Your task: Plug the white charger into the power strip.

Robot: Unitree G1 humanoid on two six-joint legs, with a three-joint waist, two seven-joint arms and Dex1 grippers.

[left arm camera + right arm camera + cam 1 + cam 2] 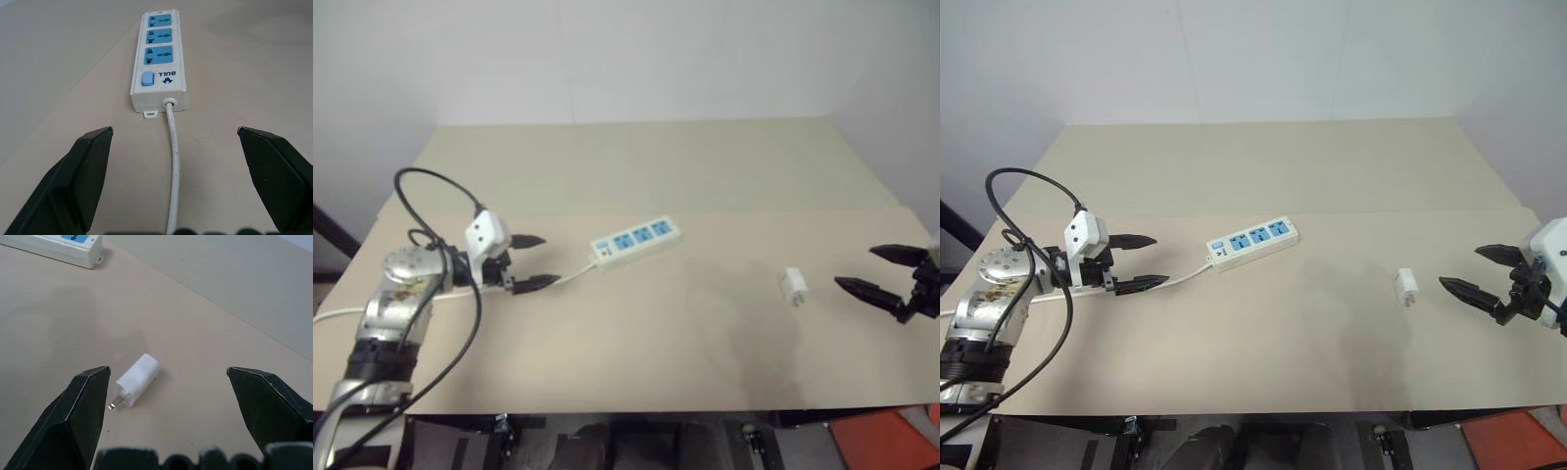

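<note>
charger [137, 380]: lying on its side toward the desk's [705, 333] right edge, prongs free, looking light, rigid, slick | grip: I am planning to pinch its flat sides, clear of prongs | right hand [1476, 270]: hanging open just beside it | strip [635, 240]: lying mid-desk, likely sliding if pushed | left hand [532, 262]: hanging open over its cord [173, 161], nothing held

white charger [137, 380] on its side btwn spread fingers [78, 421], power strip [58, 247] beyond
</note>
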